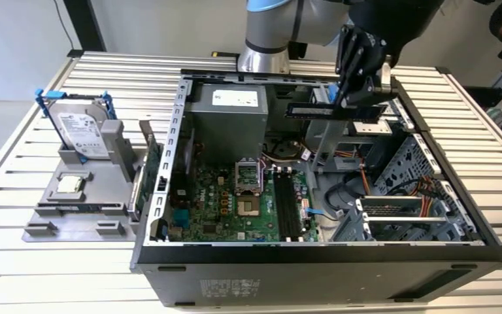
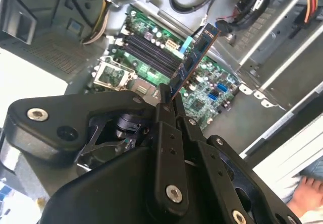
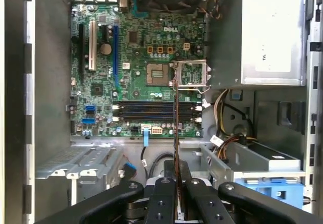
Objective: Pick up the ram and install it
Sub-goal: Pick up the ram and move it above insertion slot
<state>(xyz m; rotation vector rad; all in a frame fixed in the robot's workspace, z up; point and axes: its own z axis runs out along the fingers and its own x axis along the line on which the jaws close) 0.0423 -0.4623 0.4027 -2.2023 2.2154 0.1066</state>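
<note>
Arm [image 1: 270, 29] aloft, jaws pinched tightly together.

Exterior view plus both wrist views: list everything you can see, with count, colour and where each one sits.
table: one, pale slatted, under everything
computer case: one, black and grey, open on the table
motherboard: one, green, on the case floor
power supply: one, grey, inside the case
holder: one, grey, on the table at the exterior view's left of the case
hard drive: one, silver in a blue frame, upright on the holder
ram: one, dark, above the open case
person's hand: one, outside the case
robot arm: one, grey and blue, over the case's far side
gripper: one, black, shut on the ram
</note>
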